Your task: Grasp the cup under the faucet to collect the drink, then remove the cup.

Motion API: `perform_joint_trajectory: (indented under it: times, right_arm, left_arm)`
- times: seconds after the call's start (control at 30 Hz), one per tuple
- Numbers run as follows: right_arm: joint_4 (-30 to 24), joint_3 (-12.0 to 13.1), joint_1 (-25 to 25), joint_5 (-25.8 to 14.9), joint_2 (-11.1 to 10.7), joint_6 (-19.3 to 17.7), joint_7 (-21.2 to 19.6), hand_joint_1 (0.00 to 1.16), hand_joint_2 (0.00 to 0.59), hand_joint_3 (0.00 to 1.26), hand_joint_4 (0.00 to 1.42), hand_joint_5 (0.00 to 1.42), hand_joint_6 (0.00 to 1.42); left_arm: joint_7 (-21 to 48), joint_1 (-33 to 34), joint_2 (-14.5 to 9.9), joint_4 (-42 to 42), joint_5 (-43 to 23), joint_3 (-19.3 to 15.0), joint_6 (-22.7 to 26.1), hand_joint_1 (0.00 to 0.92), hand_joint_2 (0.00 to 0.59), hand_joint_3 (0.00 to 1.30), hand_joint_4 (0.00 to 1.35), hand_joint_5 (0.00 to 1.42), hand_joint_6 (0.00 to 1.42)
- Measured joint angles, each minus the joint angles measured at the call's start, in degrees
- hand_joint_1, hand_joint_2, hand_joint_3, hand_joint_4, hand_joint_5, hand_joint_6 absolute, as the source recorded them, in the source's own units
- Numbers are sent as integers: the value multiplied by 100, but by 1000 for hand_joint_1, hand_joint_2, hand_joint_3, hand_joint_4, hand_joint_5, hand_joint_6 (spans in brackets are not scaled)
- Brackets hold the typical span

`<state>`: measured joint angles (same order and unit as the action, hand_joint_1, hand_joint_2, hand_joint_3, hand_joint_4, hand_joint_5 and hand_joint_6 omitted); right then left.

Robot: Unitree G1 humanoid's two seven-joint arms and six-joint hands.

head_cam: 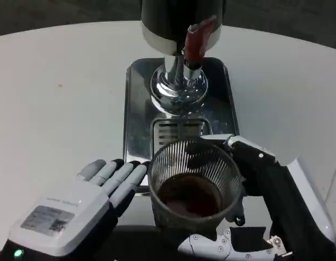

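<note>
Your right hand (266, 190) has the cup (194, 187), fingers (241, 163) wrapped round its right side and under its near edge, so the grip looks firm. The cup sits low in the head view, nearer you than the faucet (198, 43) and just off the near end of the metal tray (138, 109), on the near side of the drip grate (179, 130). By my reading the filling is done and you're on the removal.

Look into the cup: it's ribbed clear glass or plastic, holding a dark brown drink that comes up roughly a third of the way. Plenty of room above the liquid, so sloshing over the rim is unlikely, but keep it upright anyway.

Your left hand (75, 209) is held above the table (48, 98) just left of the cup, fingers stretched out and close together, holding nothing; the fingertips (136, 169) are right beside the cup wall, possibly touching, I can't tell.

To do this well, draw the cup toward you level and slowly, and don't squeeze harder, since a thin wall may flex. Keep that left hand still or slide it away so the cup doesn't clip it. Set it down clear of the tray.
</note>
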<state>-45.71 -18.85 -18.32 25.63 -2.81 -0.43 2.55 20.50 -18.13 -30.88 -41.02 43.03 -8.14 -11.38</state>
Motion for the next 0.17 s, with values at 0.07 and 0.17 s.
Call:
perform_joint_trajectory:
  times: [0.07,0.17]
  right_arm:
    - [-10,0,-1,0,0,6,0,1116,95,674,893,977,1332]
    - [-20,0,-14,0,0,8,0,1116,95,674,893,977,1332]
  left_arm:
    - [12,2,0,-4,0,2,17,0,52,0,0,0,0]
    - [54,-2,0,-10,4,3,25,0,53,0,0,0,0]
